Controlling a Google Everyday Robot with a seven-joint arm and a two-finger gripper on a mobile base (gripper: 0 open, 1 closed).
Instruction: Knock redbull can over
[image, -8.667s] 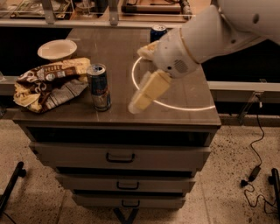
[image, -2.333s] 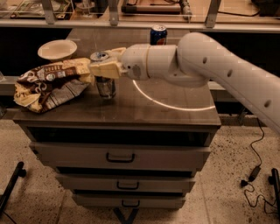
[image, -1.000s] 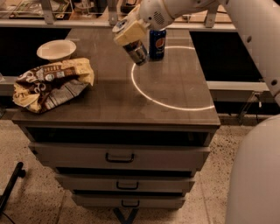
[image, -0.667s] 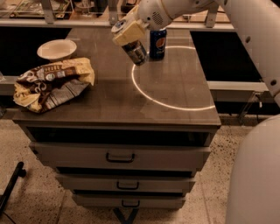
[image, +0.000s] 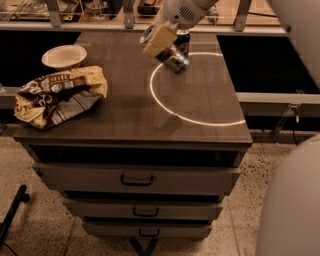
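My gripper (image: 159, 41) reaches in from the top, over the back of the dark table (image: 125, 115). Its cream fingers (image: 156, 38) are shut on the redbull can (image: 174, 58). The slim can is tilted steeply, with its silver end pointing down and to the right, just above the tabletop. It hangs right in front of the shorter dark-blue Pepsi can (image: 183, 41), which stands upright at the back edge and is partly hidden behind it.
A crumpled chip bag (image: 60, 95) lies at the table's left side, with a white bowl (image: 64, 56) behind it. A bright ring of light (image: 200, 120) marks the tabletop. Drawers (image: 137, 179) are below. A white arm part fills the lower right corner.
The gripper closed on the can at the left front, lifted it and carried it to the back by the Pepsi can. In the last second it drifted slightly right, can still tilted.
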